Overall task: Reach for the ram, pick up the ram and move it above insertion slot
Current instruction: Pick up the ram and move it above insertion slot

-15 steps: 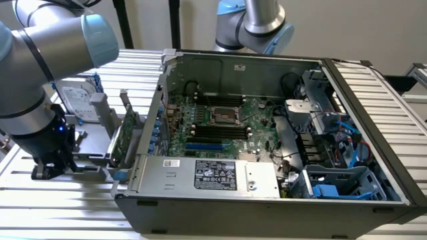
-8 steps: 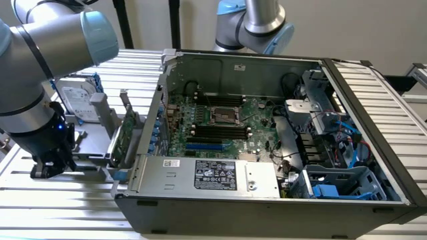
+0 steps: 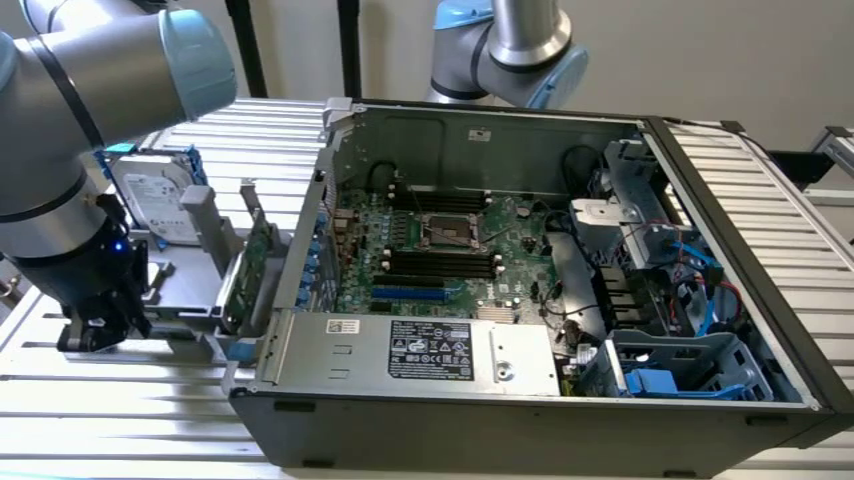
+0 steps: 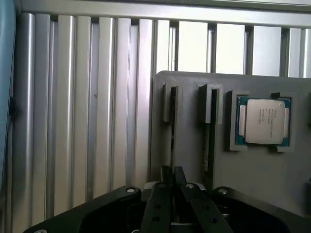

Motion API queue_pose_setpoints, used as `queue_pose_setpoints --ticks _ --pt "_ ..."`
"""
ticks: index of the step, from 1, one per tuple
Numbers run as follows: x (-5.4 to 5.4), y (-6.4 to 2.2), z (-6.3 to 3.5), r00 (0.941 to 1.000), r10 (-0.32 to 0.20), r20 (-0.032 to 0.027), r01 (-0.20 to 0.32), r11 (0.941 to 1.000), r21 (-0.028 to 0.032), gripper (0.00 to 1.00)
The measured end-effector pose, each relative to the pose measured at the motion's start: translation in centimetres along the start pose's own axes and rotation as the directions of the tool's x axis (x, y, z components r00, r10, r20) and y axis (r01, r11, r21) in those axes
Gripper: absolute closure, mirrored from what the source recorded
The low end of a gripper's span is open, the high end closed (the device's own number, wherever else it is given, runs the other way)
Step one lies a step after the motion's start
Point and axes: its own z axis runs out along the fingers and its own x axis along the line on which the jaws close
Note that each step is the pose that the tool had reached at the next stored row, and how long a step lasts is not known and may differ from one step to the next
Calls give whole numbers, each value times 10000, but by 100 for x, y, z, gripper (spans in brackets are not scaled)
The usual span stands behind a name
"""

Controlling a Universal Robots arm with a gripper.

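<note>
One open computer case point(image 3: 534, 410), two robot arms point(image 3: 67, 130), one hard drive point(image 3: 150, 200), one green expansion card point(image 3: 254, 270), one processor chip point(image 4: 264, 121)

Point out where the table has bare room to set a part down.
Free: the slatted table between the grey fixture and its near edge, and the strip beside the computer case on the exterior view's right. Crowded: the fixture, where the tool sits, and the case interior.

Bare ribbed aluminium tabletop point(image 3: 80, 410) leaves room beside the black gripper point(image 3: 96, 340); an upright silver hard drive point(image 3: 154, 205) and green expansion card point(image 3: 254, 265) screen the open black computer case point(image 3: 534, 420).
</note>
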Motion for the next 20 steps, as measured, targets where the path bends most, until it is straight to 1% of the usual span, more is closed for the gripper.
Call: queue_pose_setpoints --ticks 6,10,12,15,20 --pt "-4 -10 -84 10000 0 0 0 10000 1 86" --pt "-9 -10 -185 10000 0 0 0 10000 -1 86" --pt "-12 -15 -256 10000 -2 -1 2 10000 -1 86" --pt "-19 -30 -396 10000 0 -1 0 10000 -1 86" --pt "-29 -91 -628 10000 0 0 0 10000 0 86"
